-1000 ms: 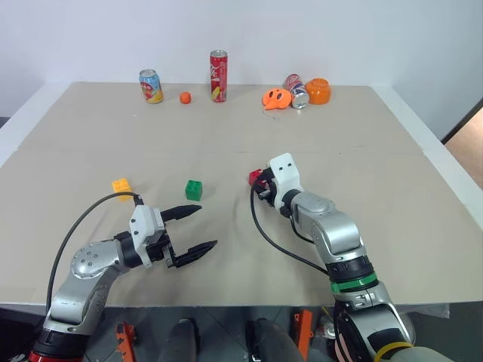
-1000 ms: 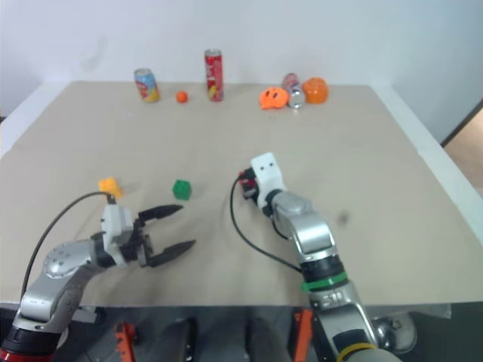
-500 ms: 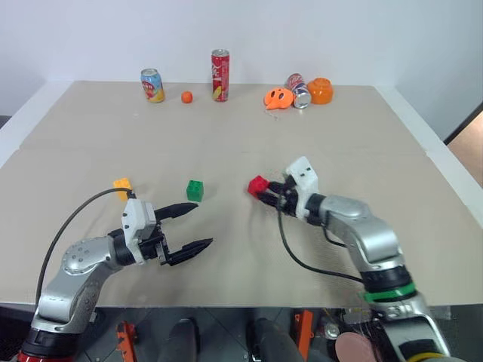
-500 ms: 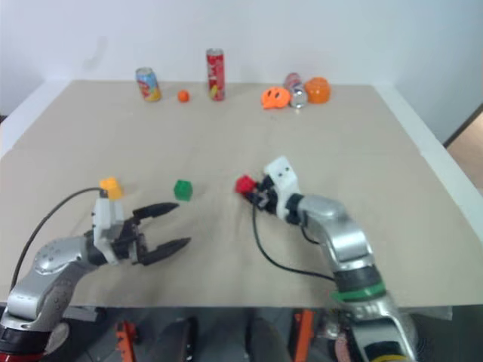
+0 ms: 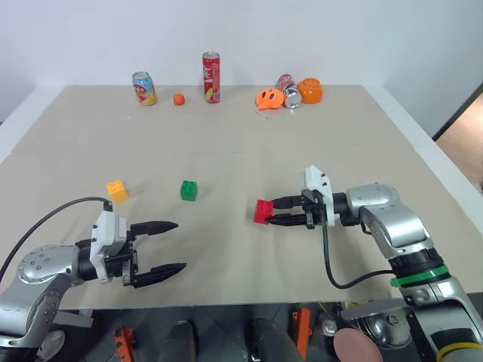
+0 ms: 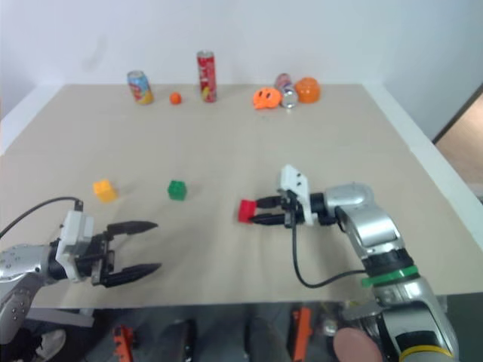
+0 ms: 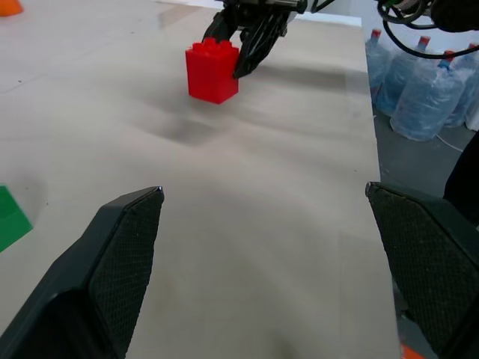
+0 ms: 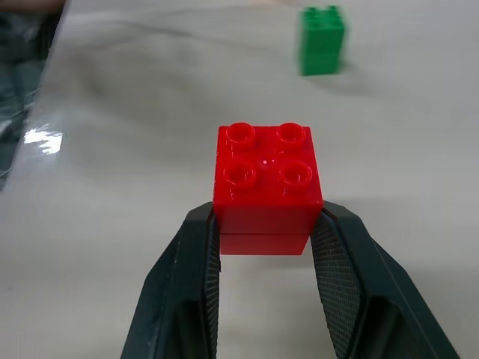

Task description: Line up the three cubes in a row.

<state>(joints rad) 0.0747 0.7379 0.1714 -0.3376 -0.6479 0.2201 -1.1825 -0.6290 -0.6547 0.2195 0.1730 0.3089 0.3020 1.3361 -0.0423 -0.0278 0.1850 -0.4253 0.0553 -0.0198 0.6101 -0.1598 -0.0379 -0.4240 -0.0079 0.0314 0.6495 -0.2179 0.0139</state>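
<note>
My right gripper [image 5: 273, 211] is shut on the red cube [image 5: 263, 211], whose studs face up between the black fingers [image 8: 340, 277]; it hangs just above the table, right of centre. The green cube [image 5: 189, 190] sits to its left and a little farther back, also seen in the right wrist view [image 8: 322, 40]. Left again lies the yellow-orange cube [image 5: 117, 190]. My left gripper [image 5: 179, 245] is open and holds nothing near the front left edge, pointing right towards the red cube [image 7: 213, 69].
Along the far edge stand a blue can [image 5: 141, 88], a small orange ball [image 5: 179, 99], a tall red can [image 5: 210, 66], two orange rounded toys [image 5: 266, 98] and a lying can [image 5: 287, 87]. Water bottles [image 7: 419, 90] stand on the floor beyond the table's right side.
My right gripper swung round to point left and drew back towards the front edge, carrying the red cube. My left gripper drifted left and towards the front edge, still open. The camera view shifted slightly.
</note>
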